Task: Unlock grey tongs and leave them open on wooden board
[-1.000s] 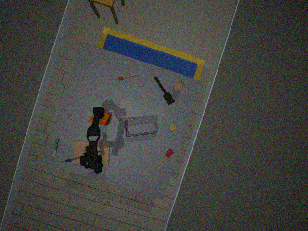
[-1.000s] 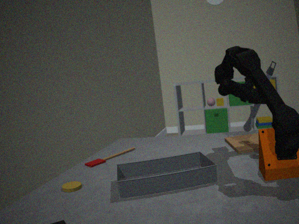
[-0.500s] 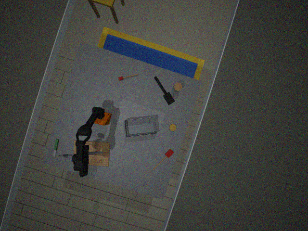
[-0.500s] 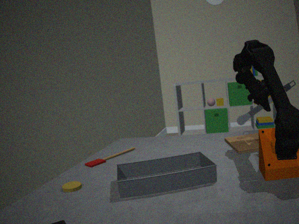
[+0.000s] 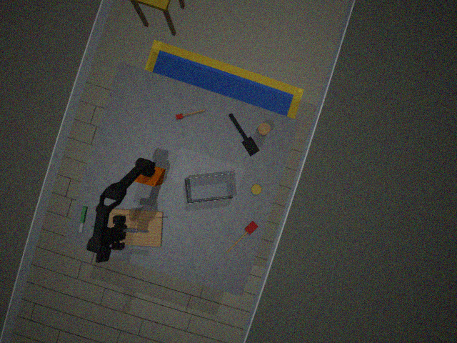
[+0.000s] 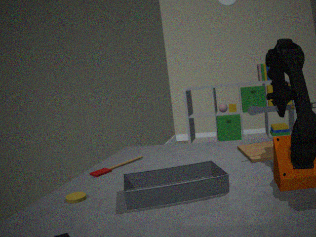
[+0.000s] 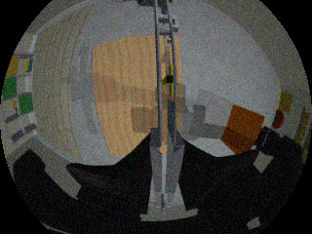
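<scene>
Wooden board (image 6: 255,150) half hidden | pincer (image 6: 281,112) clamps tongs (image 6: 260,109)

In the exterior view the black arm (image 6: 296,101) hides part of the slim grey metal tongs (image 6: 260,110) and the right edge cuts their far end. The flat wooden board (image 6: 256,150) is part hidden behind the orange base block (image 6: 291,165).

Tongs (image 6: 262,109) held level above wooden board (image 5: 149,230); roasting tin (image 5: 210,186) beside board, apart.
</scene>
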